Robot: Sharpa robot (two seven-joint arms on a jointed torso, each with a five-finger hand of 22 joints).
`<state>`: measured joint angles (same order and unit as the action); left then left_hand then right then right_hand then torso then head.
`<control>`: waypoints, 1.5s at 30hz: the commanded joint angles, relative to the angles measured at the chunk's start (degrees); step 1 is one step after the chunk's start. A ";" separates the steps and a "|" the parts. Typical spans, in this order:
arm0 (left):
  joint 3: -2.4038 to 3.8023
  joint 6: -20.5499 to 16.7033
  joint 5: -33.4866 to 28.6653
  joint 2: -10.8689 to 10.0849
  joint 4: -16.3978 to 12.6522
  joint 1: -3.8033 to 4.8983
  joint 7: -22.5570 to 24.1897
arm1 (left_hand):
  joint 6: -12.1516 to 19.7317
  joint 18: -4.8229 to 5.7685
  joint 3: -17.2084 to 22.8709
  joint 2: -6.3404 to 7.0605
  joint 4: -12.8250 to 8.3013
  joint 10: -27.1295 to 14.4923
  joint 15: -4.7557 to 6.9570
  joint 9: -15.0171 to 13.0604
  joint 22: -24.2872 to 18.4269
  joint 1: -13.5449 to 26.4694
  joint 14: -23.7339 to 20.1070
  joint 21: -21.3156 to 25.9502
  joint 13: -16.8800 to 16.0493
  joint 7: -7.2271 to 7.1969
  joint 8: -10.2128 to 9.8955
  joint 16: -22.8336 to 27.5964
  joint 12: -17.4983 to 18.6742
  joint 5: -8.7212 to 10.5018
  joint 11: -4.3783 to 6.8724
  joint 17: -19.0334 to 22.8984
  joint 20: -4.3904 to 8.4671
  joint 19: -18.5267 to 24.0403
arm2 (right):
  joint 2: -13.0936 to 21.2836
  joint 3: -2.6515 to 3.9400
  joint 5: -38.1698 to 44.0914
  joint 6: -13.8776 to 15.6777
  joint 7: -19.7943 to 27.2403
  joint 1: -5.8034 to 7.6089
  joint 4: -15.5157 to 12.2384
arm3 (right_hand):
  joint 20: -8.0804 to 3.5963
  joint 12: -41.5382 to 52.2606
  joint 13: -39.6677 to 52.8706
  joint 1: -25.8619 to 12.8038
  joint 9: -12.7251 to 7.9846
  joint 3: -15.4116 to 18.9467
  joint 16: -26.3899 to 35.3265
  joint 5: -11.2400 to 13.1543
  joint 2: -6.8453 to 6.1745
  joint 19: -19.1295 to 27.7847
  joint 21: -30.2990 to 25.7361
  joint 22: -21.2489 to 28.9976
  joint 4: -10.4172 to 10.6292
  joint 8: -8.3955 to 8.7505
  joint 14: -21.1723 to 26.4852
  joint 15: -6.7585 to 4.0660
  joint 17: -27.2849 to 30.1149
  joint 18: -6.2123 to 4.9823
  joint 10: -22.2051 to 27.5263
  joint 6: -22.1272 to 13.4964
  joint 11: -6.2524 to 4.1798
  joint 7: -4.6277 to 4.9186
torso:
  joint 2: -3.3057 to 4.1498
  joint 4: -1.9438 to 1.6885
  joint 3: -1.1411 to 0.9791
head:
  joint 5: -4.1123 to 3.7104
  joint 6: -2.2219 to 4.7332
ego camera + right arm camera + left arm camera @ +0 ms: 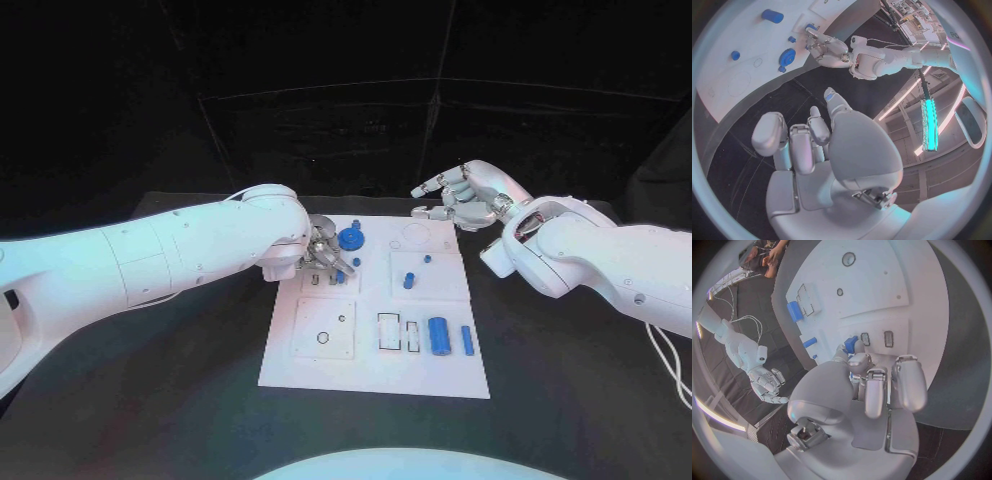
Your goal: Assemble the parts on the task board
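Observation:
The white task board (372,365) lies in the middle of the black table. My left hand (320,258) hovers low over its far left part, next to a round blue part (351,238). In the left wrist view its curled fingers (879,382) are closing on a small blue part (851,345) just above two small slots (888,338). My right hand (464,197) hangs raised beyond the board's far right corner, fingers apart and holding nothing. Two small blue pegs (410,279) stand mid-board. A blue cylinder (438,336) and a thin blue bar (467,340) lie at the near right.
A square plate with holes (323,328) sits in the board's near left, with rectangular outlines (389,331) beside it. Black table (577,400) surrounds the board on all sides. The right wrist view shows my left hand (826,49) at the board's edge near the round part (787,56).

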<state>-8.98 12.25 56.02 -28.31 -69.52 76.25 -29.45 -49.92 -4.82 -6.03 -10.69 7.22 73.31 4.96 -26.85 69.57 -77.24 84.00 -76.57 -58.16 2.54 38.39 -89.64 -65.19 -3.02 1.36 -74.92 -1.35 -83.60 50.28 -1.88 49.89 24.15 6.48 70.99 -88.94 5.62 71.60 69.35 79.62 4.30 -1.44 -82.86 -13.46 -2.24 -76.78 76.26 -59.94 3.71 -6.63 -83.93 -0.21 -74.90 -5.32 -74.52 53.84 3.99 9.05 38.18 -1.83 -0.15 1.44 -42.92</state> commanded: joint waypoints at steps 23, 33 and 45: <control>-0.02 -4.62 -2.64 -3.39 -3.81 0.03 0.51 | 1.72 0.49 39.16 11.41 -9.08 0.14 0.01 -2.62 -0.45 9.33 6.00 1.31 2.09 0.33 1.67 -0.36 1.10 -0.07 -0.01 -15.08 0.13 0.17 | -0.55 0.03 0.23 -1.27 0.08 0.12 0.18 | -0.17 -0.11 -0.32 0.18 -0.18 0.24 0.43 -1.23 0.59 0.41 -0.59 0.58 -0.22 -0.16 -3.16 -0.38 -2.75 -0.47 -0.21 -0.10 -0.06 0.00 | -0.04 -0.16 -0.04 | 0.15 0.04; -0.07 -14.09 -2.44 -7.14 -8.62 -0.18 1.62 | 1.61 0.70 43.36 13.34 -10.41 1.13 0.06 -3.28 0.72 9.87 6.00 0.59 1.35 0.30 2.41 -0.36 0.23 -0.06 0.13 -15.08 0.21 -0.27 | -0.44 0.02 0.23 -1.14 0.33 0.11 0.36 | -0.17 -0.16 -0.39 0.07 -0.19 0.27 0.58 -1.38 0.65 0.60 -0.82 1.01 -0.15 -0.18 -3.11 -0.37 -2.53 -0.54 -0.17 -0.08 -0.05 0.01 | -0.04 -0.23 -0.04 | 0.69 -0.29; -0.13 -23.72 3.25 -9.19 -11.33 -2.50 4.41 | 1.37 0.81 44.53 14.19 -10.59 1.67 0.11 -3.48 1.34 10.14 6.00 0.17 0.89 0.20 2.67 -0.36 -0.25 -0.05 0.22 -15.08 0.25 -0.51 | -0.02 0.02 0.23 -1.00 0.51 0.11 0.32 | -0.17 -0.17 -0.40 0.00 -0.20 0.29 0.58 -1.44 0.68 0.61 -0.84 1.04 -0.10 -0.19 -3.12 -0.37 -2.55 -0.55 -0.17 -0.07 -0.05 0.01 | -0.07 -0.28 -0.05 | 1.07 -0.50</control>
<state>-9.14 -6.32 56.02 -37.43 -80.63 73.82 -27.12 -48.32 -4.82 28.11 2.88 6.71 74.74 5.01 -30.22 70.86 -66.93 84.05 -76.00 -57.22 2.98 40.86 -89.64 -65.24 -2.86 1.55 -74.91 -1.02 -83.68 50.19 -1.89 50.02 23.27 6.45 70.98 -88.54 5.41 71.59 68.96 79.86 4.20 -1.45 -82.65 -14.52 -2.01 -76.58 75.70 -58.98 3.71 -6.63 -83.94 -0.20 -74.93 -5.32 -74.52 53.84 3.99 9.05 38.11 -2.12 -0.21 2.53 -43.43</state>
